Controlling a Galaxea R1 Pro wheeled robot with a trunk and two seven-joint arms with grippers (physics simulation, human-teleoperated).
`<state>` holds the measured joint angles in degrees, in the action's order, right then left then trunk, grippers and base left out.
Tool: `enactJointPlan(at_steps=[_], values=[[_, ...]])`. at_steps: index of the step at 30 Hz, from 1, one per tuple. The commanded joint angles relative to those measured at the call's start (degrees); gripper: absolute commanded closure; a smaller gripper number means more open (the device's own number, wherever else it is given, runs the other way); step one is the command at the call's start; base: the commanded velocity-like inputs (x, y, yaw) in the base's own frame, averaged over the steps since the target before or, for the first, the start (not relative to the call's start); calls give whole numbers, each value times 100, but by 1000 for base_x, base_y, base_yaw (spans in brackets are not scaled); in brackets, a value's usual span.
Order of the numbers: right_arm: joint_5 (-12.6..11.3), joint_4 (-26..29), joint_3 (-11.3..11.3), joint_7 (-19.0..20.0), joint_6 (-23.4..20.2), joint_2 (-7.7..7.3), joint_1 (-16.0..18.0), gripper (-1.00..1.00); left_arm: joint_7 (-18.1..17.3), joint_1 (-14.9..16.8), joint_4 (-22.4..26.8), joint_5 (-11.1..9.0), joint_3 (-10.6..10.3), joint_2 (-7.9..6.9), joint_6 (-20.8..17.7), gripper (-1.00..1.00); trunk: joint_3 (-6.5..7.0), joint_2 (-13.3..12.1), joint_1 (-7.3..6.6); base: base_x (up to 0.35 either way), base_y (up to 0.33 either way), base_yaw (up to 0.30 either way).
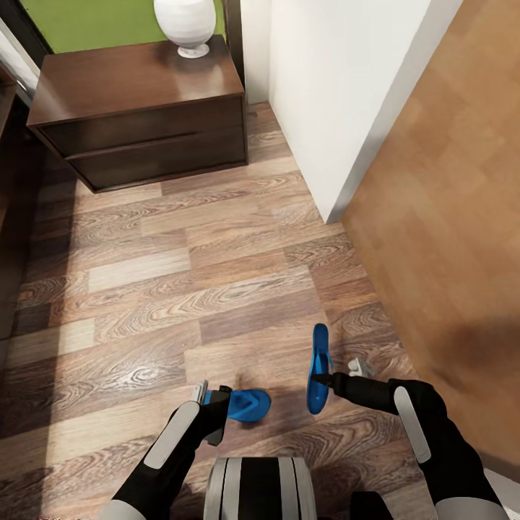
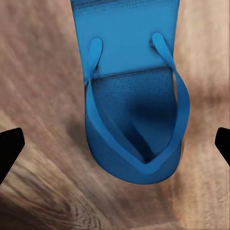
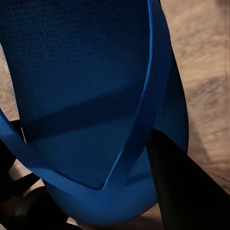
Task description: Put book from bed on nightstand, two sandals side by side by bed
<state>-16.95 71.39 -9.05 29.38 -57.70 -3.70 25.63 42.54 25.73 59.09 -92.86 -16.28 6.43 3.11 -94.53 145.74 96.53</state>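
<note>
Blue rubber is seen at both grippers. The left sandal [image 1: 245, 403] is lying flat on the wood floor [image 1: 180, 289], its long axis running across the robot, with the toe end pointing to the right. The left gripper [image 1: 211, 401] is at its toe end; in the left wrist view the sandal [image 2: 136, 105] is seen between two dark fingertips [image 2: 9, 148] that stand wide apart and do not touch it, so this gripper is judged to be released.

The right sandal [image 1: 318, 368] is standing on its edge, with its long axis pointing away from the robot. It is pinched by the right gripper [image 1: 334, 381], and in the right wrist view the sole [image 3: 91, 96] is pressed by a dark finger [image 3: 187, 187], so a firm grasp is judged.

The two sandals are near each other but at about a right angle, not side by side. The coming move is judged to depend on this: one sandal must be turned until both axes are parallel.

Both forearms are bent inward and low over the floor. A nightstand [image 1: 137, 108] with a white vase [image 1: 186, 25] is well apart, ahead on the left.
</note>
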Motion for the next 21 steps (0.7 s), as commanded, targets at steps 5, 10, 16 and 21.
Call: enactJointPlan(at_steps=[5, 10, 16, 21], values=[[25, 3, -9, 50, -24, 2, 3, 100, 17, 2, 6, -39, -6, -1, 32, -100, -92, 7, 9, 0, 0, 0], [25, 1, -2, 50, -24, 6, 3, 100, 17, 2, 6, -39, -6, -5, 32, -100, -92, 7, 9, 0, 0, 0], [25, 1, -5, 50, -27, 7, 3, 100, 17, 2, 22, -39, -6, -4, 32, -100, -137, 9, 14, 0, 0, 0], [25, 5, -8, 50, -25, 6, 3, 100, 17, 2, 23, -39, -6, -7, 32, -100, -247, 16, 27, 0, 0, 0]])
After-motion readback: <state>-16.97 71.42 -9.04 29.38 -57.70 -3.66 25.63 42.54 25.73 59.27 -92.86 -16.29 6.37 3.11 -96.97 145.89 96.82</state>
